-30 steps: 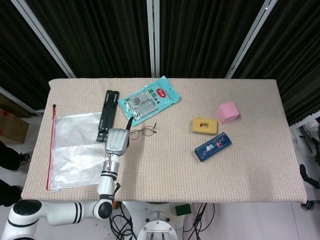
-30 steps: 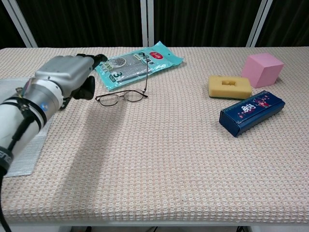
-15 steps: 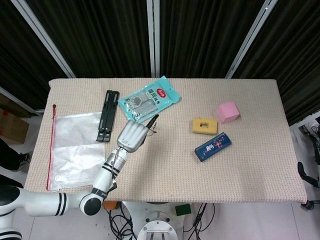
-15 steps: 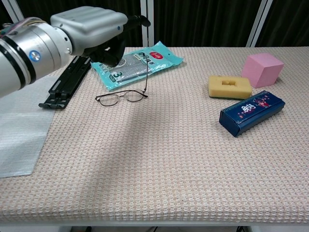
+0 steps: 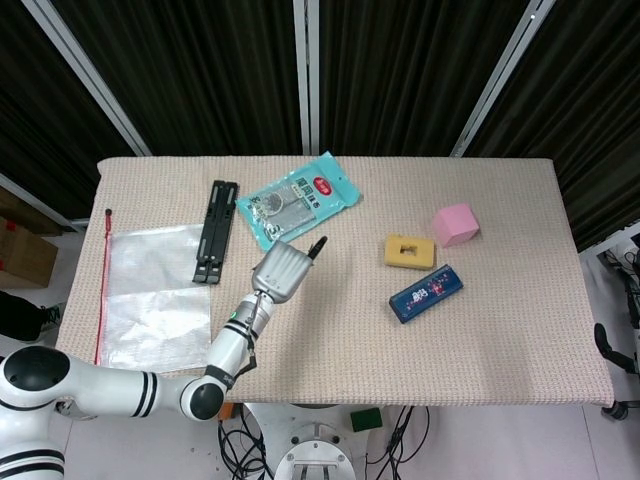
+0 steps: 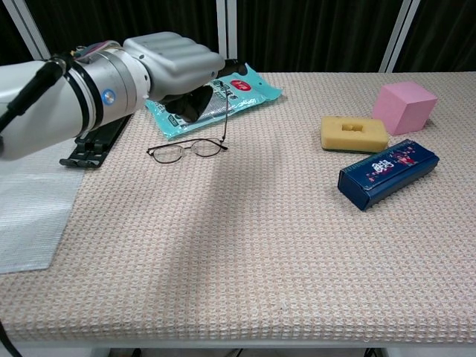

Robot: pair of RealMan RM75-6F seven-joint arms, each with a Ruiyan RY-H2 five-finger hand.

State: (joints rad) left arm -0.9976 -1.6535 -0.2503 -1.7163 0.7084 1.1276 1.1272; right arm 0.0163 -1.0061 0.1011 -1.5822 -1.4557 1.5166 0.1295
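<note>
Left hand (image 6: 175,67): hangs above the glasses (image 6: 190,147), fingers curled in on nothing, no contact visible; the glasses lie flat on the table (image 6: 245,245) just in front of the teal packet (image 6: 216,97), with broad open cloth from them to the table's near edge. Beyond the glasses to the right: yellow sponge (image 6: 354,133), pink cube (image 6: 404,107), blue box (image 6: 387,172), well apart from them. To their left: black bracket (image 5: 217,230), then a flat clear zip bag (image 5: 150,300) at the table's left edge, contents not discernible.

The left hand (image 6: 178,71) is held above the glasses (image 6: 190,149), fingers curled, nothing gripped, near the teal packet (image 6: 249,88).
</note>
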